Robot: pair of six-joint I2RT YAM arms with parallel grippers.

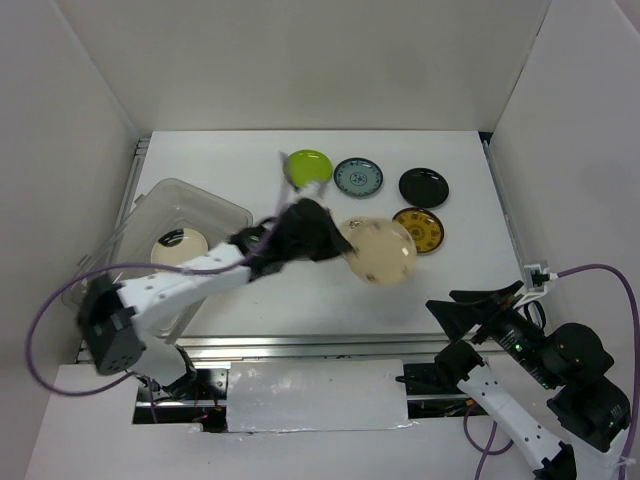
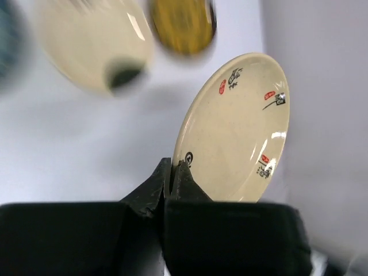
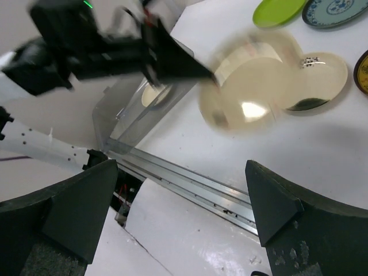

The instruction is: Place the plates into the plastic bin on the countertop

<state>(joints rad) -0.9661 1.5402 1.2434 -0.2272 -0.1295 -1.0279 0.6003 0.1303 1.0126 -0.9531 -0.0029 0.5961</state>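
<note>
My left gripper is shut on the rim of a cream plate with brown and red marks and holds it tilted on edge above the countertop; the plate is blurred in the right wrist view. Another cream plate lies on the table just beyond it. The clear plastic bin stands at the left with one cream plate in it. The lime green, blue-white, black and dark gold plates lie at the back. My right gripper is open and empty.
White walls close in the table on the left, back and right. A metal rail runs along the table's near edge. The left arm stretches from the near left across the bin's front corner.
</note>
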